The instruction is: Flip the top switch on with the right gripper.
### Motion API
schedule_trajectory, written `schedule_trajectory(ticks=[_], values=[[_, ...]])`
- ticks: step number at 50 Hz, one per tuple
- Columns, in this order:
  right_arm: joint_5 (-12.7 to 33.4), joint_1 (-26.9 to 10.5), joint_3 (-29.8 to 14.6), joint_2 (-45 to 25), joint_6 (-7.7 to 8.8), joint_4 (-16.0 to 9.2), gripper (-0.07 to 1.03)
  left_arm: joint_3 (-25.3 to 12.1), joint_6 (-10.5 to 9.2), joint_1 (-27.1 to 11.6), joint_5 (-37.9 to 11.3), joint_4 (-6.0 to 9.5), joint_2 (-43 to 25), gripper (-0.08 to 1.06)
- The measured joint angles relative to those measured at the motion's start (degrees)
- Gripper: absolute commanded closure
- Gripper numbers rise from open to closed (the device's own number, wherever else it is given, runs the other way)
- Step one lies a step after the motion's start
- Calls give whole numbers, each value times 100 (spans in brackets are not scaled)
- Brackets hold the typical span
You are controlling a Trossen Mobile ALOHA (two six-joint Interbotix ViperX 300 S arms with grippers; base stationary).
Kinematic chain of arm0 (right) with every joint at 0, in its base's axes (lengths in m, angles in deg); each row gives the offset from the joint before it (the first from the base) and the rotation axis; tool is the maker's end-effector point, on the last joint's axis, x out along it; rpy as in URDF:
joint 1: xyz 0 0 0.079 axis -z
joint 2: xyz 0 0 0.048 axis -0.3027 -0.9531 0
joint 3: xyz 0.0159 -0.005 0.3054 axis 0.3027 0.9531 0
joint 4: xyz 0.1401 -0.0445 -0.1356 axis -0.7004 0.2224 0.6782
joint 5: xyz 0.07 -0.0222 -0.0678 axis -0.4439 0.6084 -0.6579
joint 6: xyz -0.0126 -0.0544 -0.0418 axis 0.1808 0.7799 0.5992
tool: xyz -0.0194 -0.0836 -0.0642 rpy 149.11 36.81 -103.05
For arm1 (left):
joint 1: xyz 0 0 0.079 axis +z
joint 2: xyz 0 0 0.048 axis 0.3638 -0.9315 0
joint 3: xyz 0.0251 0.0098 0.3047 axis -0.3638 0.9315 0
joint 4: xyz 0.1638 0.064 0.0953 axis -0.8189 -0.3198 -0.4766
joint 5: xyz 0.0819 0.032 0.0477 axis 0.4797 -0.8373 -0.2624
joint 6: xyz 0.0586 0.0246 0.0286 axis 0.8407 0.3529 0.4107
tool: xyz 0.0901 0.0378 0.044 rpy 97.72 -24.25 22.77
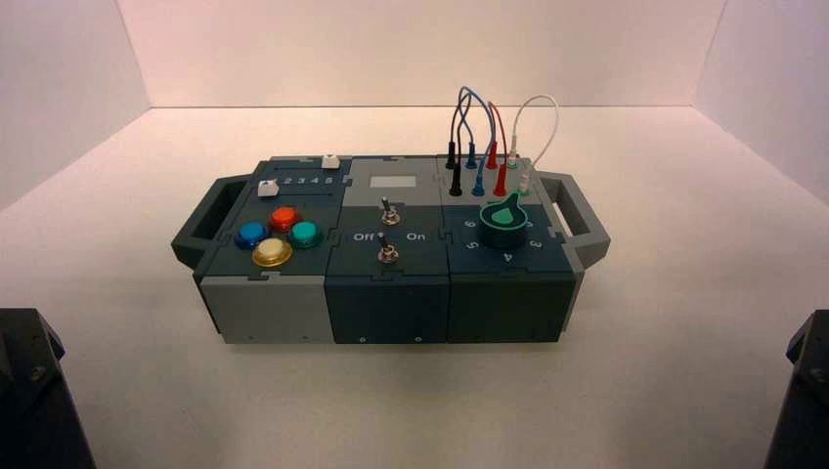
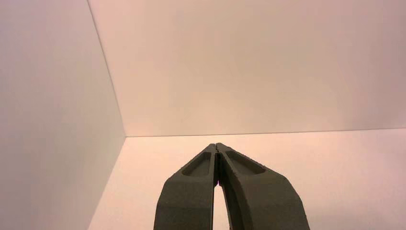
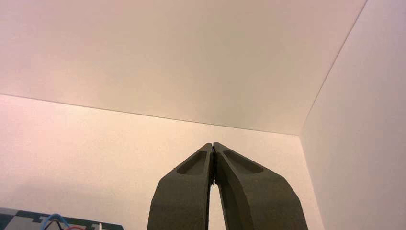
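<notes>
Black and closed, our right hand [image 3: 213, 144] has its fingertips together with nothing between them, well apart from the box [image 1: 391, 249]. In the high view we see only part of its arm, cut off at the lower right edge; its fingertips are out of that frame. The right wrist view catches just a corner of the box, with the top switch hidden from it. Our left hand [image 2: 216, 145] is parked at the lower left, shut and empty.

We find the top switch [image 1: 390, 212], a silver toggle, in the middle of the box's top face, behind the other silver toggle [image 1: 387, 250]. Its thin lever rises from a round base; we cannot tell its exact lean.
</notes>
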Motion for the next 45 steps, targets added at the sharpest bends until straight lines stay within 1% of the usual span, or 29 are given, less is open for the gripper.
schedule_trajectory(ticks=[21,27,31,34,37,38,41,42,45], values=[[0,0,0,0,9,-9,99,0,0,0,0,0,0,101],[35,-9,0,0,0,-26,99,18,0,0,-114,0,-35,101],[88,-9,0,-18,-9,-88,99,18,0,0,-343,9,-149,101],[211,-9,0,-79,-9,-158,99,18,0,0,-721,26,-290,101],[281,-18,0,-132,-9,-202,99,9,0,-9,-932,35,-404,101],[334,-18,0,-176,-9,-237,99,0,-18,-18,-1081,35,-492,101],[413,-44,0,-246,-9,-281,99,-35,-35,-79,-1274,44,-606,101],[475,-79,0,-290,-9,-290,99,-62,-44,-123,-1406,53,-686,101],[606,-185,0,-404,-9,-299,99,-114,-44,-229,-1600,62,-809,101]])
